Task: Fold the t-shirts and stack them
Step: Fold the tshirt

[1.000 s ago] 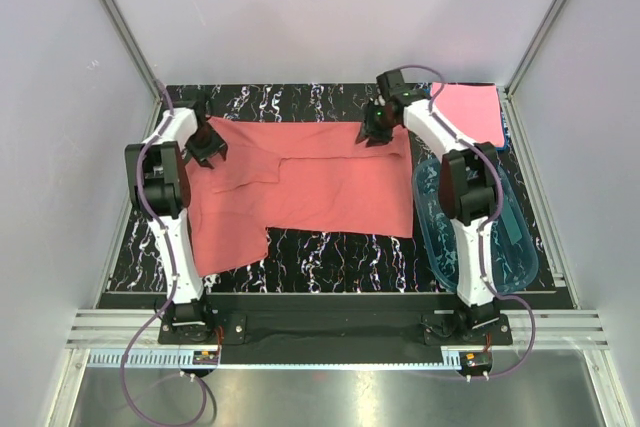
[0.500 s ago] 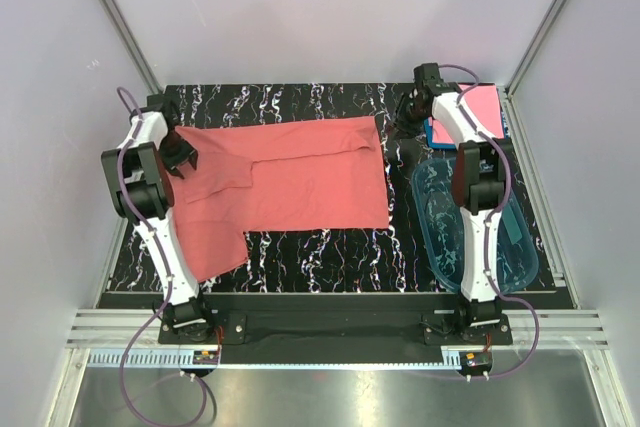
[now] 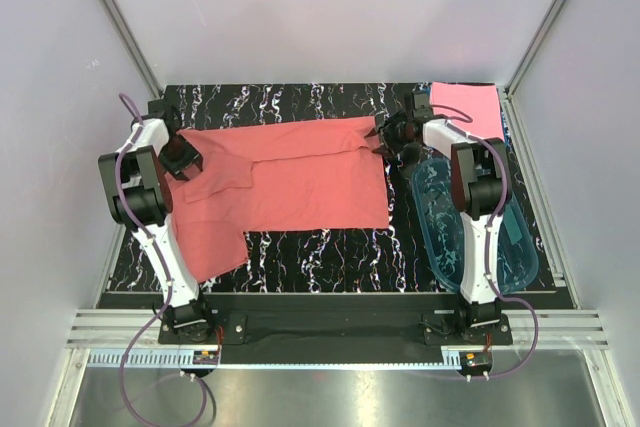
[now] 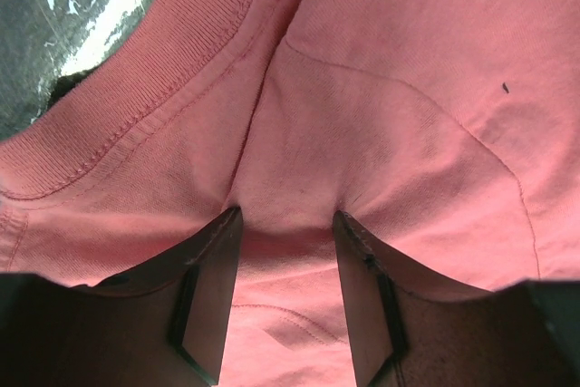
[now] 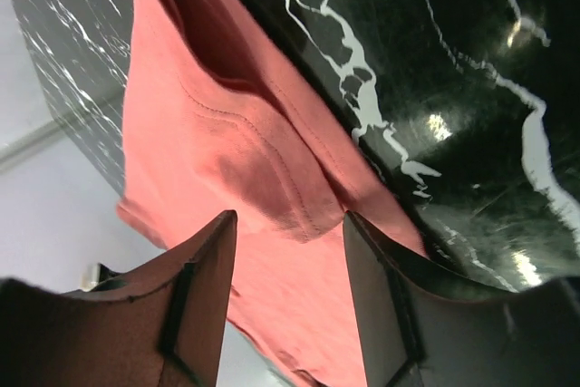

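Observation:
A salmon t-shirt (image 3: 300, 172) lies partly folded on the black marble table (image 3: 320, 247), with one sleeve hanging toward the front left. My left gripper (image 3: 183, 157) is open at the shirt's left side. In the left wrist view (image 4: 285, 215) its tips press into the cloth (image 4: 381, 88) beside the ribbed collar. My right gripper (image 3: 388, 134) is open at the shirt's back right corner. In the right wrist view (image 5: 288, 217) the hemmed corner (image 5: 227, 160) lies between the jaws. A folded pink t-shirt (image 3: 465, 107) sits at the back right. The blue t-shirt under it is barely visible.
A clear blue plastic tub (image 3: 480, 237) stands at the right, beside the right arm. White walls and metal posts close in the table's back and sides. Bare marble (image 5: 435, 61) shows to the right of the shirt's corner.
The shirt slid left across the table a second ago. My right gripper swung out toward the pink stack, then came back to the shirt's back right corner. My left gripper moved left with the shirt.

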